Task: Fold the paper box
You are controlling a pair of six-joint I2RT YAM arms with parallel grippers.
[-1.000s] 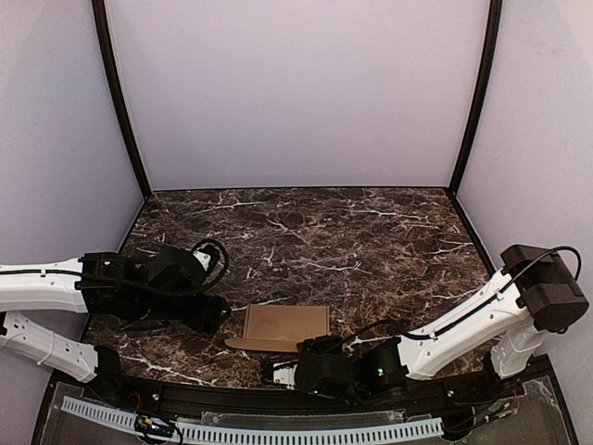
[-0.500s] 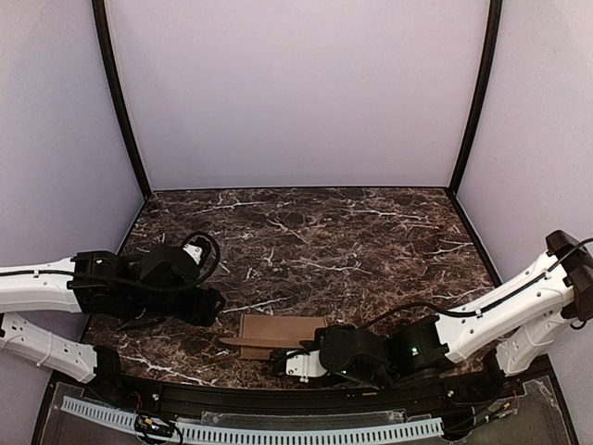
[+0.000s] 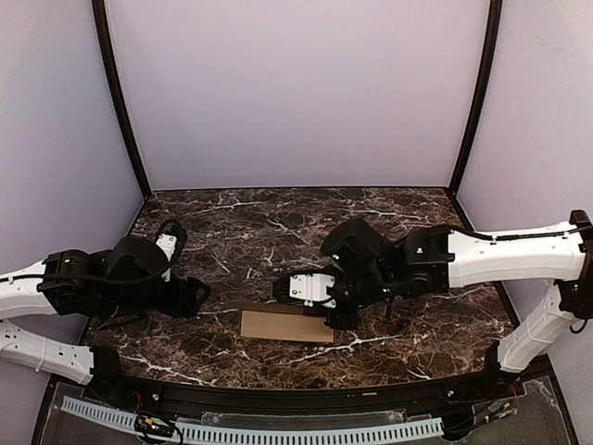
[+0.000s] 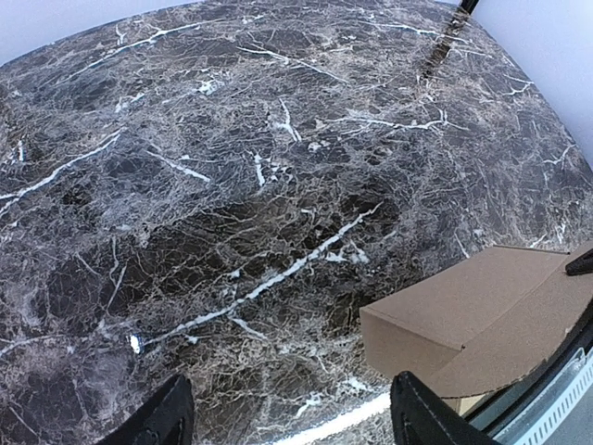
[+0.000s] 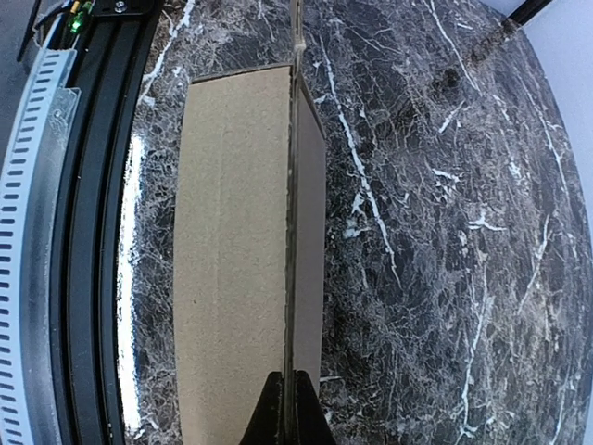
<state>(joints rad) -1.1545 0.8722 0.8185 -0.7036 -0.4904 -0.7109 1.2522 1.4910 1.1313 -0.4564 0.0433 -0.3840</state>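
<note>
The paper box (image 3: 283, 325) is a tan carton lying near the table's front edge. In the right wrist view the paper box (image 5: 232, 269) runs lengthwise away from the fingers, with one thin flap (image 5: 293, 185) standing edge-on. My right gripper (image 3: 333, 319) is at the box's right end, and in its wrist view it (image 5: 291, 413) is shut on that flap's edge. My left gripper (image 3: 198, 297) is left of the box, apart from it. In its wrist view it (image 4: 292, 425) is open and empty, with the box's corner (image 4: 482, 315) at the lower right.
A black rail (image 5: 93, 185) with a white slotted strip (image 3: 250, 429) runs along the front edge just beside the box. Dark marble table (image 3: 306, 232) extends behind the box to pale walls and black corner posts (image 3: 119, 93).
My right arm swung up from the front rail to above the box's right end and now pinches a flap. My left gripper drew back to the left. The box shifted slightly.
</note>
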